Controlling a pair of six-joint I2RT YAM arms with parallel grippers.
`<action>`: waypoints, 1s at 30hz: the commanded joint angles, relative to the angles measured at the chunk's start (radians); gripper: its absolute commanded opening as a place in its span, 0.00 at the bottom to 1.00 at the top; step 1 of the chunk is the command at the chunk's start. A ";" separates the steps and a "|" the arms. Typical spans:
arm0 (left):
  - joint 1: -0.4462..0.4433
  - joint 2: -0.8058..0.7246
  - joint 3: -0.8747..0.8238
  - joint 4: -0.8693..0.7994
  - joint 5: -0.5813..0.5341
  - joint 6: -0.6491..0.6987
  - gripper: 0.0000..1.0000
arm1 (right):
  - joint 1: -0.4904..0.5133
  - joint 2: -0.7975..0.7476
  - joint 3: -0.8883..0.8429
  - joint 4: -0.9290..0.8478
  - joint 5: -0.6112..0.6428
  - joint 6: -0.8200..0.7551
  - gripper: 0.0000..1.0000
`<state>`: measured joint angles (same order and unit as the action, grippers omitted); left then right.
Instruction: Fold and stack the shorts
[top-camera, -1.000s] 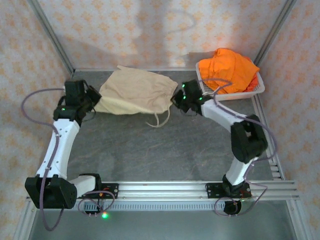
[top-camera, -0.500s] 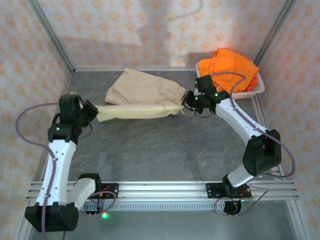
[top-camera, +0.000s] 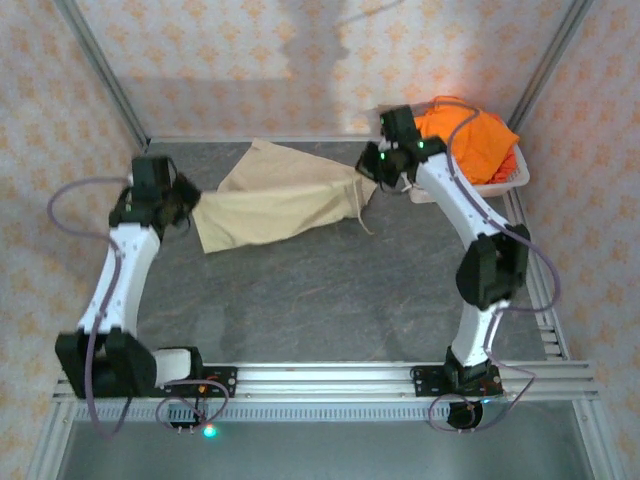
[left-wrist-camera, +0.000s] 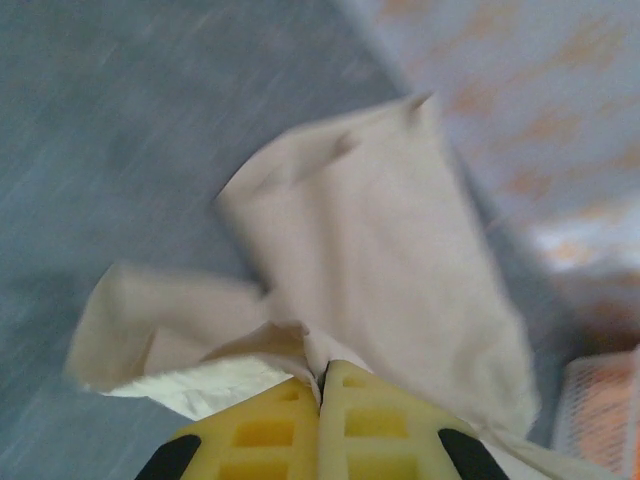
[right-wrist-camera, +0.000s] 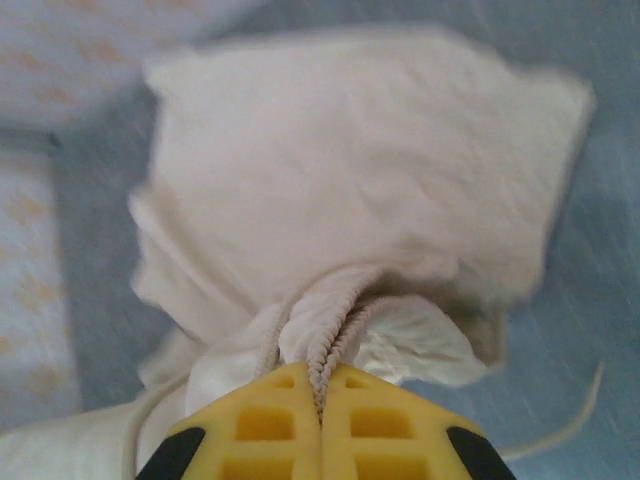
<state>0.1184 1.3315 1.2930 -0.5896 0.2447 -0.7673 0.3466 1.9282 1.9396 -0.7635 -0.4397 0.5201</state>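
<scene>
no readable text, labels, brands or numbers anywhere

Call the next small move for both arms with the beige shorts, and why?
Probably lower both together to lay the held edge flat on the table. The left tool and right tool are each shut on opposite ends of the beige shorts, which hang stretched between them, their far part seemingly resting on the table.
</scene>
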 joint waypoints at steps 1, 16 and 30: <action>0.009 0.137 0.302 0.002 -0.060 0.021 0.00 | -0.041 0.130 0.333 -0.104 0.035 -0.034 0.00; -0.004 -0.393 -0.004 0.062 -0.159 0.071 0.00 | -0.045 -0.357 -0.163 0.243 -0.050 -0.167 0.00; -0.071 -0.928 -0.667 -0.158 -0.309 -0.072 0.00 | 0.261 -0.791 -1.151 0.343 0.074 0.136 0.00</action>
<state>0.0406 0.4171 0.6022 -0.7341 0.0685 -0.8219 0.5674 1.2491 0.8314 -0.4622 -0.4808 0.5171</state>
